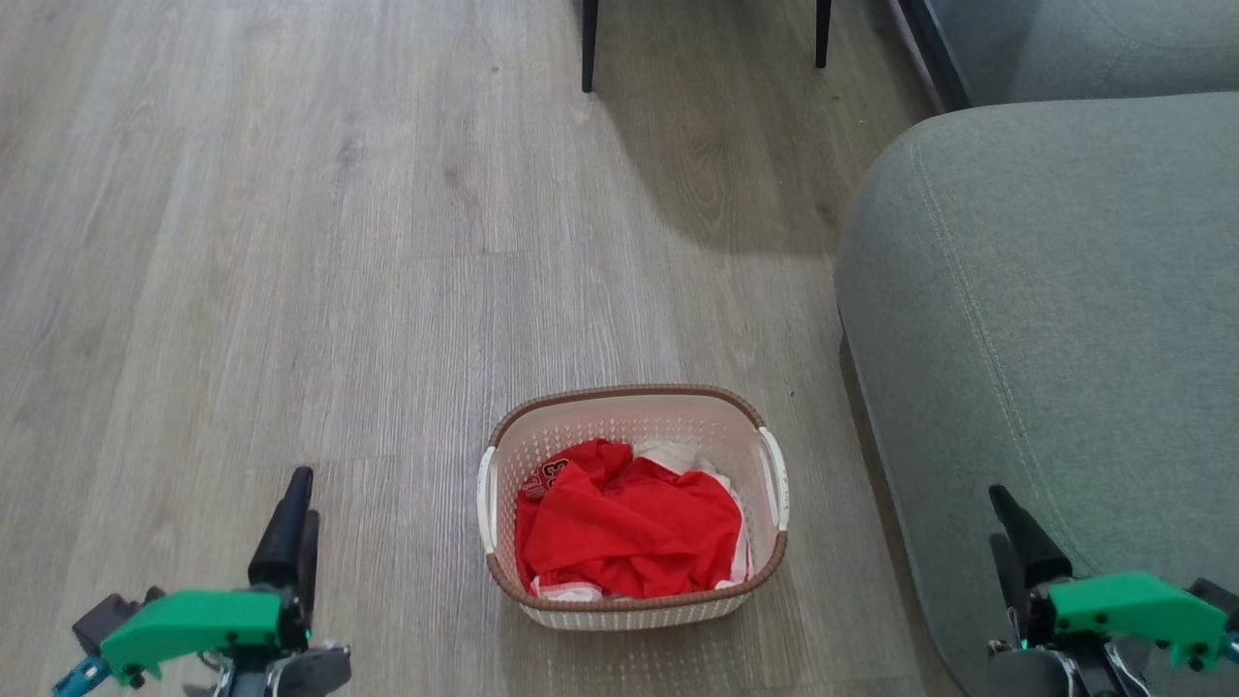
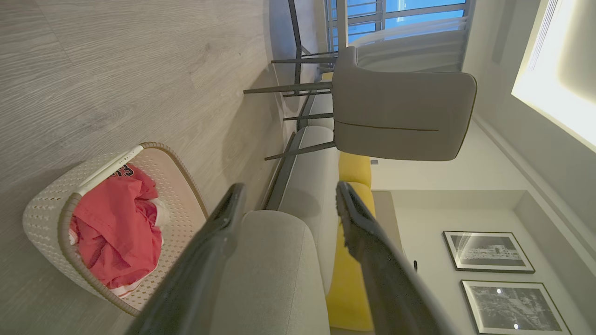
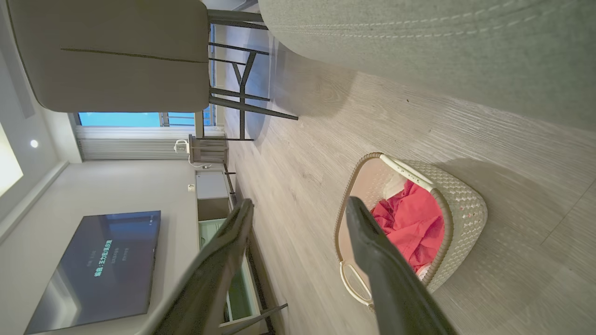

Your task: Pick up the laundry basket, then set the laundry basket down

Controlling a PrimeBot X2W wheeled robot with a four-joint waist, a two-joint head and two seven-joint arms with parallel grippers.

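The laundry basket (image 1: 627, 392), cream-white and perforated with a brown woven-look rim and white side handles, stands on the wooden floor in the lower middle of the head view. A crumpled red garment (image 1: 629, 528) lies inside over some white cloth. My left gripper (image 1: 302, 494) hangs open to the basket's left, well apart from it. My right gripper (image 1: 999, 513) hangs open to its right, in front of the sofa. In the left wrist view the basket (image 2: 46, 209) sits left of the spread fingers (image 2: 219, 242). The right wrist view shows the basket (image 3: 465, 204) just right of its open fingers (image 3: 372, 251).
A grey sofa (image 1: 1045, 319) fills the right side, close to the basket's right handle. Dark chair legs (image 1: 588, 44) stand at the far end of the floor; the grey chair (image 2: 400, 111) shows in the left wrist view. Bare wooden floor (image 1: 242, 242) stretches to the left.
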